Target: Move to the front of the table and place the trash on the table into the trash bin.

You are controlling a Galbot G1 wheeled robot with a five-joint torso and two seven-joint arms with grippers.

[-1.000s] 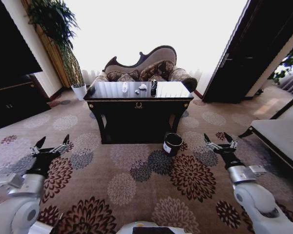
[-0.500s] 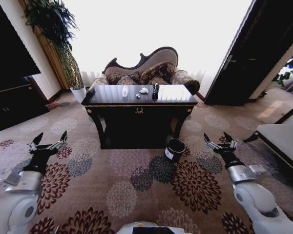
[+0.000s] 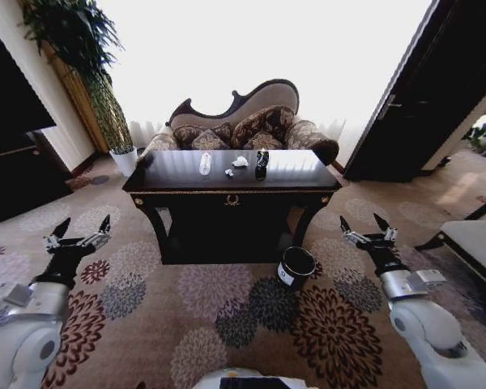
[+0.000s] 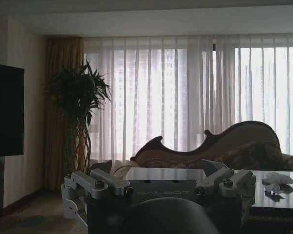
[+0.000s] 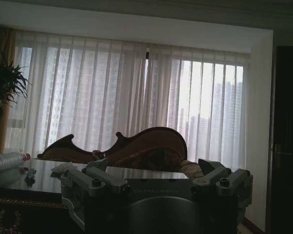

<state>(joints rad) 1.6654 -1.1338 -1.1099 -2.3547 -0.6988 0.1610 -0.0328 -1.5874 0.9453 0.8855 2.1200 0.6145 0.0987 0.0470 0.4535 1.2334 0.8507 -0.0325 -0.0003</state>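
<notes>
left end effector (image 3: pixel 81 235): up above counter height, fingers spread wide, nothing in it
right end effector (image 3: pixel 366 231): same deal, wide and empty
trash bin (image 3: pixel 296 267): on the floor by the counter's front right leg
counter (image 3: pixel 235 188): bottle (image 3: pixel 205 163), paper scraps (image 3: pixel 240 162) and can (image 3: pixel 262 163) on top

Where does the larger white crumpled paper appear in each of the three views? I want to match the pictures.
Head view: the crumpled paper lies on the table, between the bottle and the dark can.
Left wrist view: the paper lies on the tabletop, in front of the sofa.
Right wrist view: the paper lies on the tabletop, near the bottle.
Shared landmark: the curved-back sofa behind the table.
</notes>
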